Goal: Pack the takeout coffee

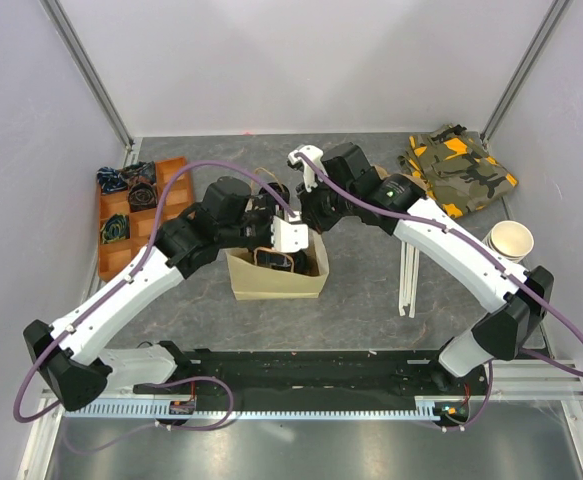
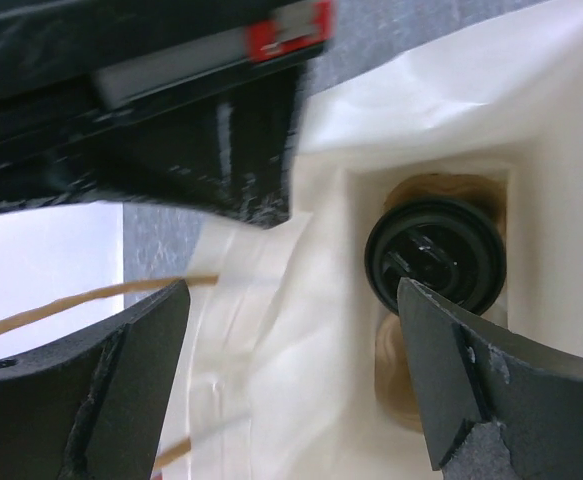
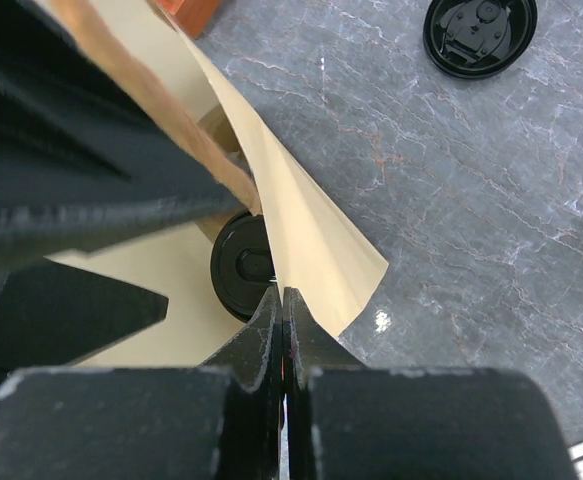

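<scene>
Sitting upright at the bottom of the tan paper bag (image 1: pixel 276 280), the coffee cup (image 2: pixel 434 255) shows mostly its round black lid from above. The left gripper (image 2: pixel 291 300) hangs over the bag's mouth with its fingers spread wide and nothing between them. The right gripper (image 3: pixel 281 300) has its fingers pressed together on the bag's rim, just beside the cup. A loose black lid (image 3: pixel 479 35) lies on the grey table (image 3: pixel 451 200), well apart from the bag.
</scene>
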Action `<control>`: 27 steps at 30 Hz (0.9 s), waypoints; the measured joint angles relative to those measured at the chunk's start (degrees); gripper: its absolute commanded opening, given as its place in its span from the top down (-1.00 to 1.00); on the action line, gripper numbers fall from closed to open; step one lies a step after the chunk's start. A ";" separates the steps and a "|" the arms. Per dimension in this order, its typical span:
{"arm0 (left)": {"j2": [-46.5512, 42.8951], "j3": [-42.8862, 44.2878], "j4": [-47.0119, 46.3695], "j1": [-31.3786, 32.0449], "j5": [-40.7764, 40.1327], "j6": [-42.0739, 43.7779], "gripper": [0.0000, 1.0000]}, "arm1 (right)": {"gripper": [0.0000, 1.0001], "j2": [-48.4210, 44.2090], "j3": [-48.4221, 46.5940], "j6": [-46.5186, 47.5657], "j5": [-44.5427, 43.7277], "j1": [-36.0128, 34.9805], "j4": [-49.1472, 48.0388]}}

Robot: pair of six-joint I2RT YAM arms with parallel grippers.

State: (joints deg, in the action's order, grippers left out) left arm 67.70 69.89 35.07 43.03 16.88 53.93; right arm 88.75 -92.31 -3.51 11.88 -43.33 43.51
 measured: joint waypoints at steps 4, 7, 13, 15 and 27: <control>1.01 0.63 0.37 -1.53 0.11 -1.73 -0.79 | 1.00 0.63 -0.52 0.31 -0.17 0.09 0.13; 1.07 0.63 1.36 -1.77 0.24 -1.86 -0.79 | 1.00 0.76 -0.74 0.33 -0.17 0.11 0.33; 0.70 -0.63 1.73 -1.81 0.92 -1.77 -0.79 | 1.00 0.96 -0.87 0.37 -0.13 0.11 0.35; 0.39 -1.75 1.70 -1.81 1.20 -1.57 -0.80 | 1.00 0.96 -0.94 0.46 -0.11 0.11 0.35; 1.07 -2.62 1.64 -3.32 1.03 -2.32 -0.75 | 1.00 1.42 -1.49 1.25 0.11 0.11 0.74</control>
State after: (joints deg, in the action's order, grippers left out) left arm 68.77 67.26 36.71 39.70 17.91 51.62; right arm 90.17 -93.80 -2.26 11.99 -43.22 44.25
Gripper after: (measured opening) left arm 0.891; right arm 0.008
